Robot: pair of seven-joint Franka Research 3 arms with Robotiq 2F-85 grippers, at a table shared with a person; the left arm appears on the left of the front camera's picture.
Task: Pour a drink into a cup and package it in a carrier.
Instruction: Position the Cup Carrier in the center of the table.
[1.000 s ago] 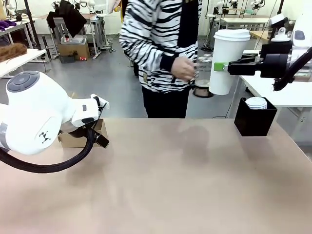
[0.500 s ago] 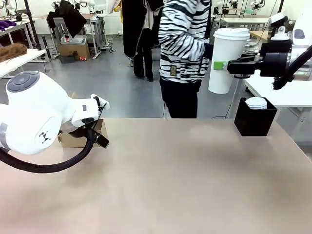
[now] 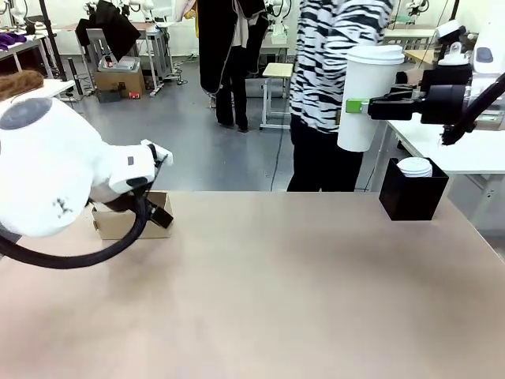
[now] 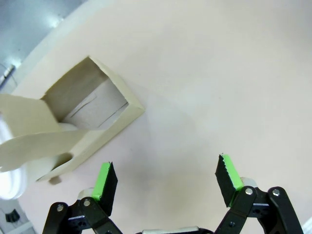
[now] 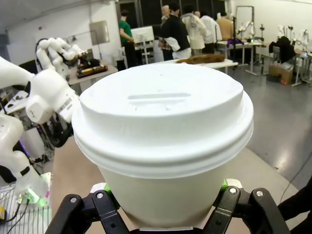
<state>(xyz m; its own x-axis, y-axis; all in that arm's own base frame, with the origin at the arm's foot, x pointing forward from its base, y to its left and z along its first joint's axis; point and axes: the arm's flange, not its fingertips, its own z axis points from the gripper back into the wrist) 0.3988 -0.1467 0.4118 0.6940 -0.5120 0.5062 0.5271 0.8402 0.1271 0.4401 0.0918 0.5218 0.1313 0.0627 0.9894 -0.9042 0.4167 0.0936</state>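
Front: right jaws, clamped on a lidded white cup [image 3: 367, 99], hold it high over the bench [image 3: 300, 300], well apart from the carrier [image 3: 110, 225]. Left wrist: left jaws stand apart, carrier just ahead. Right wrist: lid on; packaging looks next, the cup needing a square drop into a hole.

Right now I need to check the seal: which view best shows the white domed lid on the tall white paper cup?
The right wrist view: the white domed lid is close up, its top, slot and rim plain. The front view shows it small and side-on, atop the tall white paper cup between the right fingers.
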